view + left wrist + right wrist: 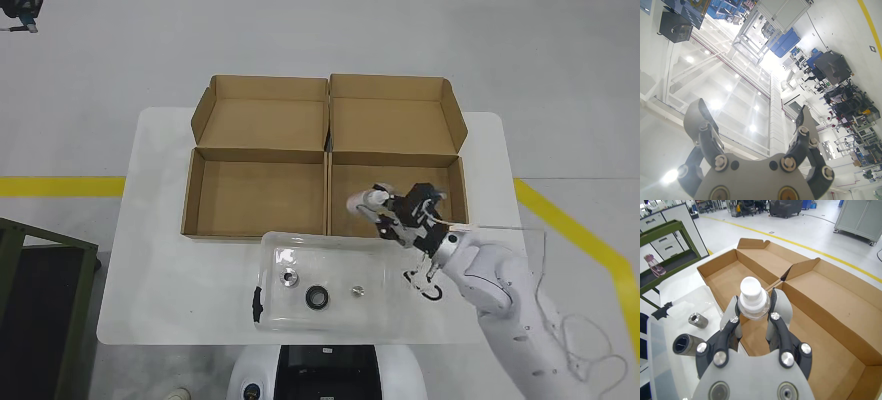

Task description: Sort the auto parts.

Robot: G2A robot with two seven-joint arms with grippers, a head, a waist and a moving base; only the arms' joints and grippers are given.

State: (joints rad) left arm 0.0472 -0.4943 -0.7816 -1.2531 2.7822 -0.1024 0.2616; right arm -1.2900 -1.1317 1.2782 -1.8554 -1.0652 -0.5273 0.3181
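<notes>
My right gripper (754,306) is shut on a white stepped cylinder part (753,294) with a clear flange. It hovers over the front-left corner of the right cardboard box (350,175), the gripper (378,205) close to that box's wall beside the clear bin (262,262). In the bin lie a metal cylinder (288,277), a wider one with a black top (318,296) and a small metal piece (358,291). The left cardboard box (255,200) holds nothing. My left gripper (753,113) is open, nothing between its fingers, pointing up at the ceiling.
Both boxes stand side by side at the back of the white table (160,250), lids folded back. The clear bin sits along the front edge. A green shelf (40,280) stands off the table's left side. Bare tabletop flanks the boxes.
</notes>
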